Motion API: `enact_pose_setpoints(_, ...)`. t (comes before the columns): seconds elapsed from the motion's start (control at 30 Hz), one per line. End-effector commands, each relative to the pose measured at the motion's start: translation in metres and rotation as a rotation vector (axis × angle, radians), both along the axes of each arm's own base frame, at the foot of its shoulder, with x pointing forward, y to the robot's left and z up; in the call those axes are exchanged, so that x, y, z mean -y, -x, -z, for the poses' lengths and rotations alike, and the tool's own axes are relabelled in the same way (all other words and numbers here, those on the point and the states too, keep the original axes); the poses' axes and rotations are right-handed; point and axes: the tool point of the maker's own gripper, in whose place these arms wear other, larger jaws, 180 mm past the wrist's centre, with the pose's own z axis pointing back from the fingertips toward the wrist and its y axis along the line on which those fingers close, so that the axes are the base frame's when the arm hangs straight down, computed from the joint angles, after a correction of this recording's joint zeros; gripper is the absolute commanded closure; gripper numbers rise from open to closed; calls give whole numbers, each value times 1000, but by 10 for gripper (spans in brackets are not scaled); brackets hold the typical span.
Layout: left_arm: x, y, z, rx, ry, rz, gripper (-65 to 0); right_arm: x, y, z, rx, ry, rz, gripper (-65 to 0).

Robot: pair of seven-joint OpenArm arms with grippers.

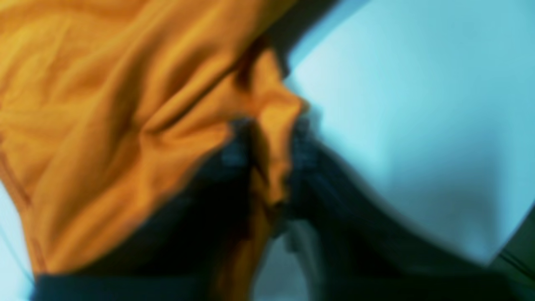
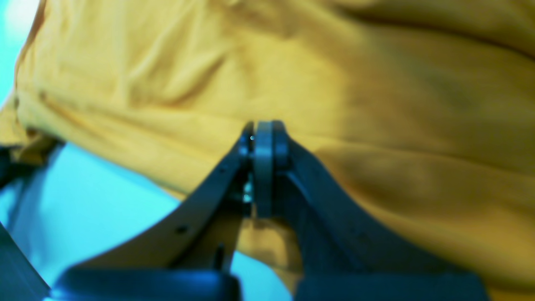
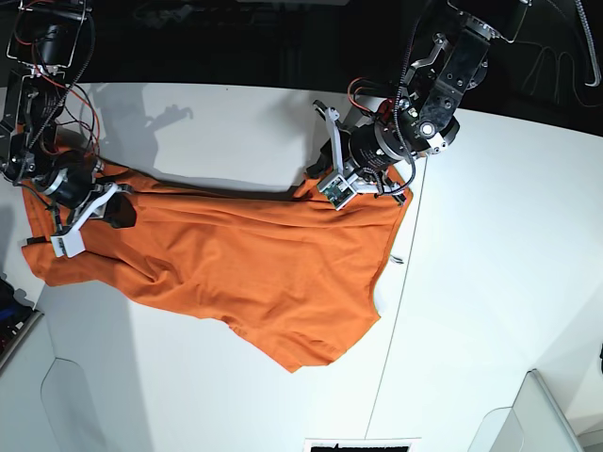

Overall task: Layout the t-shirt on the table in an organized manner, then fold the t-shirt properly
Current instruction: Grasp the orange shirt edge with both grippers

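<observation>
Only the left pincer has the orange t-shirt between its fingers, which lies on the table.

The left gripper [image 1: 271,154] is closing on a ridge of the t-shirt [image 3: 264,264], near the far edge of the table [image 3: 499,235]. The right gripper [image 2: 263,138] has its fingers pressed together over the cloth at the table's left edge. Between them the shirt lies wrinkled, one part reaching toward the near edge. A thin dark seam [image 3: 400,311] passes beside it. The left wrist view is blurred; the collar cannot be made out.
</observation>
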Motion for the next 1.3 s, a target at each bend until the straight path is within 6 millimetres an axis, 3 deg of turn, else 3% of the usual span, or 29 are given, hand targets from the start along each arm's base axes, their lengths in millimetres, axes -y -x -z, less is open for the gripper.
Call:
enact_pose_setpoints(0.0,-1,-4,-4,9,-3,1,-6,-6,-13,-14,59,12,-33,0)
enact_pose_setpoints(0.13,-6,-7,-9,27,-16,7,0,-37,-17,-10,56,64,-152,0)
enact_pose_setpoints(0.27,-28,-8,-11,46,-74,20,0,-52,-22,-31,89,105,-231,0)
enact_pose_setpoints(0.47,-72,-13,-8,62,-190,34,0,-86,-4,-62,119,106,-402,0)
enact_pose_setpoints(0.5,-79,-15,-9,68,-208,36,0,-93,1,-60,115,119,-435,-2)
enact_pose_setpoints(0.57,-92,-18,-11,76,-241,39,0,-106,13,-50,93,167,-513,-128)
enact_pose_setpoints(0.63,-100,-18,-12,76,-268,59,0,-117,27,-35,66,241,-599,-198)
enact_pose_setpoints(0.77,-98,-9,-19,64,-254,142,0,-134,41,-13,77,384,-727,-223)
enact_pose_setpoints(0.87,-93,-9,-33,93,-244,165,0,-146,44,-7,112,433,-777,-223)
enact_pose_setpoints(1.03,-92,-8,-37,94,-234,170,0,-152,51,4,115,522,-831,-224)
enact_pose_setpoints(1.27,-91,-8,-37,92,-232,171,0,-146,41,4,139,609,-839,-371)
